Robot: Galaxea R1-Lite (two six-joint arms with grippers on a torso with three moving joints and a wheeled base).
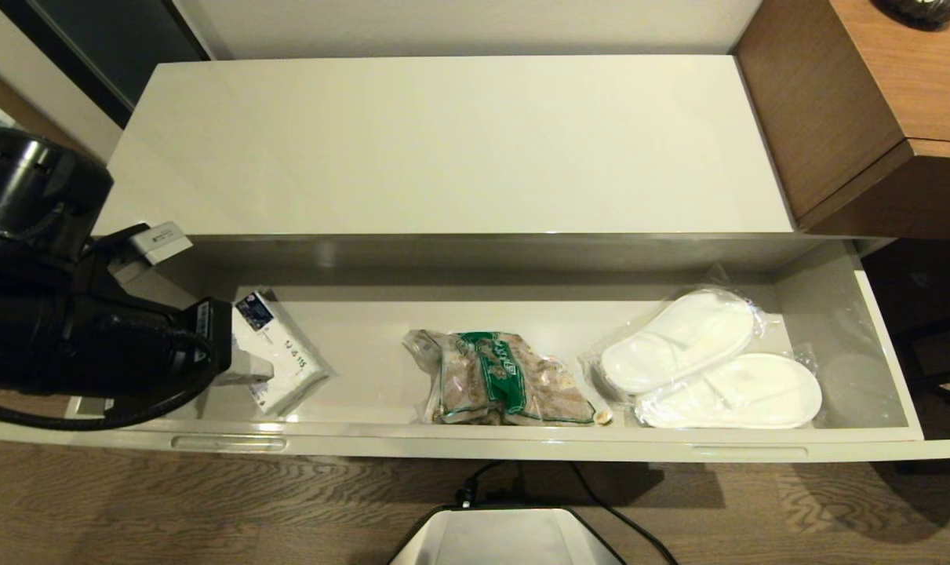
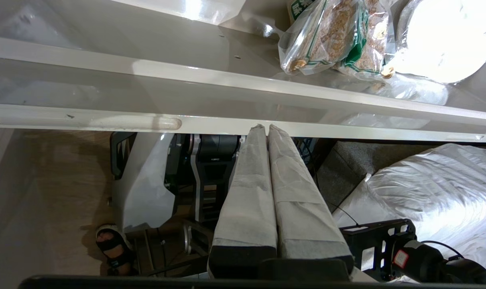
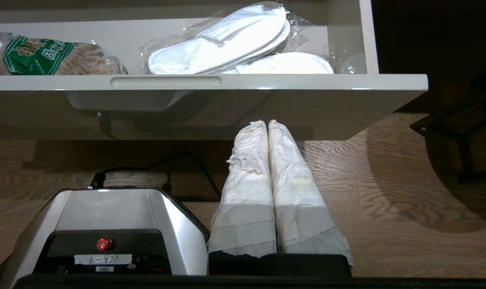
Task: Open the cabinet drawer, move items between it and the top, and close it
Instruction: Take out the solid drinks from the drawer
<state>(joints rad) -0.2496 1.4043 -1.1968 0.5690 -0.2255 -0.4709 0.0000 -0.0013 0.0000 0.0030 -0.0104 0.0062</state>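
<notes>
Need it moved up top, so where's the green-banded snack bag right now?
In the head view, the bag lies mid-drawer, between the tissue pack and the wrapped slippers.

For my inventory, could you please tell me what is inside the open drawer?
The drawer holds a tissue pack, a green-banded snack bag and bagged white slippers. The left arm covers its left end.

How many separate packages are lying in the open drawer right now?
3, all in the cabinet drawer: a white packet at the left end, partly behind the left arm; the clear bag of brown pieces mid-drawer; wrapped white slippers at the right. The arm may hide more.
</notes>
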